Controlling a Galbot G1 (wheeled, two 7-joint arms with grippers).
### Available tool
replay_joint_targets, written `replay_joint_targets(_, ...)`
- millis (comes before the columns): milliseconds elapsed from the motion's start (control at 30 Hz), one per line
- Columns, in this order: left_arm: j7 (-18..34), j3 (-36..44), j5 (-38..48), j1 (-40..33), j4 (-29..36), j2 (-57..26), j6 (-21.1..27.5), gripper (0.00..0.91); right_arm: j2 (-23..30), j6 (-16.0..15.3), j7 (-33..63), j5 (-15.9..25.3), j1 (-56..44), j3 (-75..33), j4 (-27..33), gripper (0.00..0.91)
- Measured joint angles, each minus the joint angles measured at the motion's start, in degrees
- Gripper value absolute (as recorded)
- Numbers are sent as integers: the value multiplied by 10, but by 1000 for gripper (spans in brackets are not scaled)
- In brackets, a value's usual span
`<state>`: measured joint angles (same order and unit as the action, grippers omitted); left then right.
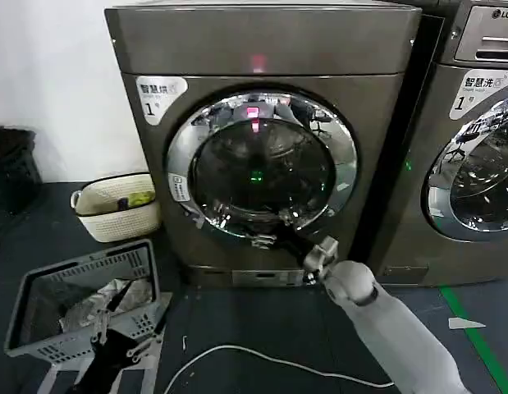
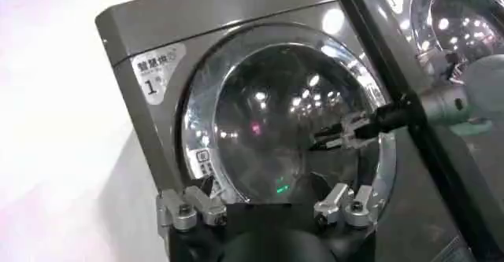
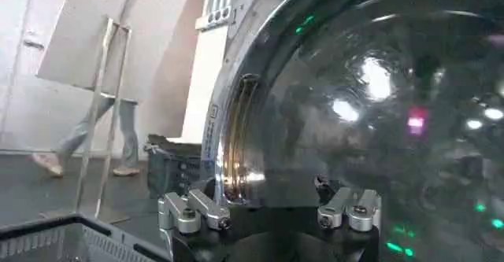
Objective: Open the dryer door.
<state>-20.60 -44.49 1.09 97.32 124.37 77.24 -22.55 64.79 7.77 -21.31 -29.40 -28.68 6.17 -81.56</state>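
Note:
The dryer door (image 1: 262, 168), a chrome ring around dark glass, sits flush in the front of the grey dryer (image 1: 262, 49); I cannot tell whether it is unlatched. My right gripper (image 1: 266, 240) reaches from the lower right to the door's bottom rim, fingers open and right at the ring. In the left wrist view the right gripper (image 2: 327, 138) rests against the dryer door (image 2: 276, 106). Seen from the right wrist, the right gripper (image 3: 268, 201) is almost on the glass, beside the slot in the chrome ring (image 3: 240, 130). My left gripper (image 1: 122, 328) hangs low at the left, open and empty.
The LG-marked machine (image 1: 475, 123) stands directly to the right of the dryer. On the floor at the left are a white basket (image 1: 114, 205) and a grey crate (image 1: 40, 283) holding cloth. A white cable (image 1: 262, 357) runs across the floor in front.

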Motion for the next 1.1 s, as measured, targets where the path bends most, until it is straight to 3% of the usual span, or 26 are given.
replay_joint_targets(1100,-2,-9,-4,20,7,24,-15,907,142,43,-45,15,155,82,213,907)
